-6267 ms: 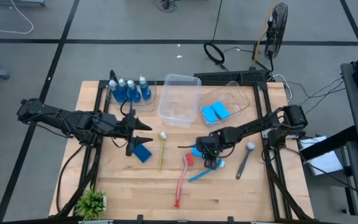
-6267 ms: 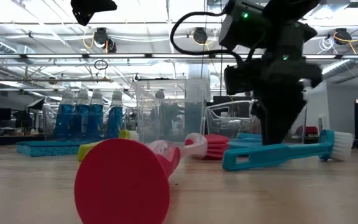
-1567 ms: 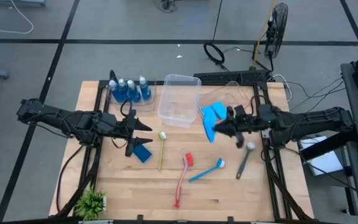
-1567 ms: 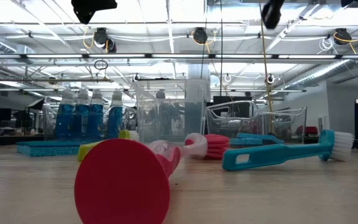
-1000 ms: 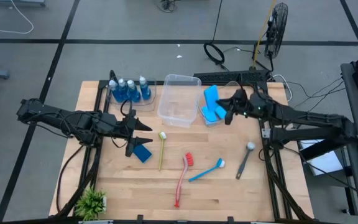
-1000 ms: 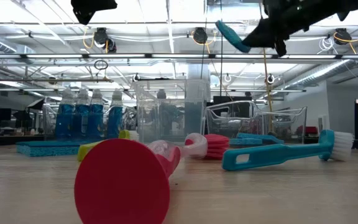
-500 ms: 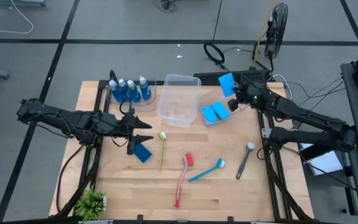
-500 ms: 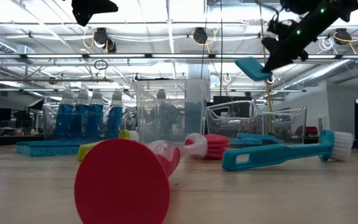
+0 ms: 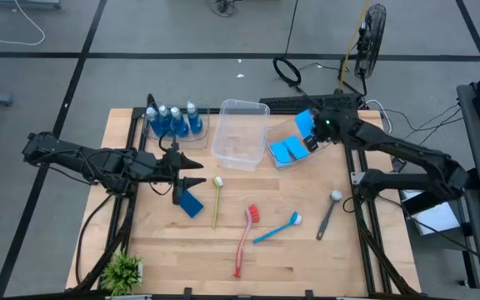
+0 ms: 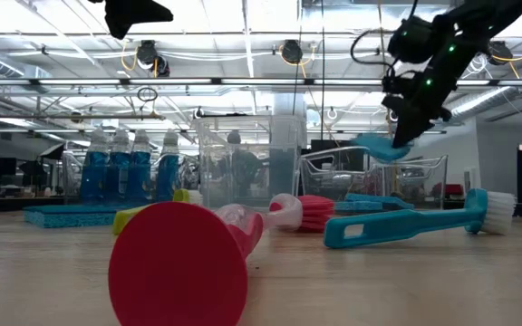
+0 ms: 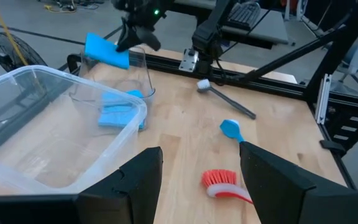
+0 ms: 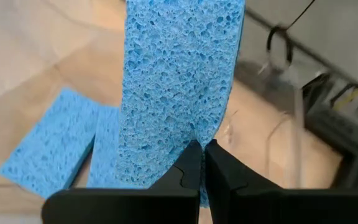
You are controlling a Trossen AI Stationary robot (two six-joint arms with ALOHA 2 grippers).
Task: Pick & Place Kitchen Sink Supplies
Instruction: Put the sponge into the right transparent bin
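Above the tilted clear tub (image 9: 307, 137) at the worktop's far right, your right claw (image 9: 313, 133) is pinching one edge of a blue sponge (image 12: 179, 93), its fingers closed tight on the foam so that the sponge is hanging over the tub's opening. Two more sponges (image 9: 287, 150) are lying flat inside that tub, directly beneath the held one. Just beside it, the larger clear tub (image 9: 242, 133) is sitting upright, and four bottles of blue liquid (image 9: 173, 119) are standing in a row to its left. Nearer you, your left claw (image 9: 192, 174) is hovering with its fingers spread wide, gripping nothing, above another blue sponge (image 9: 192, 203) on the worktop (image 9: 307, 258). Beside that sponge, the yellow-green brush (image 9: 217, 200), red brush (image 9: 245, 237), blue brush (image 9: 277, 227) and grey brush (image 9: 329, 212) are lying well apart on the wood. A small green plant (image 9: 123, 270) is occupying the near left corner.
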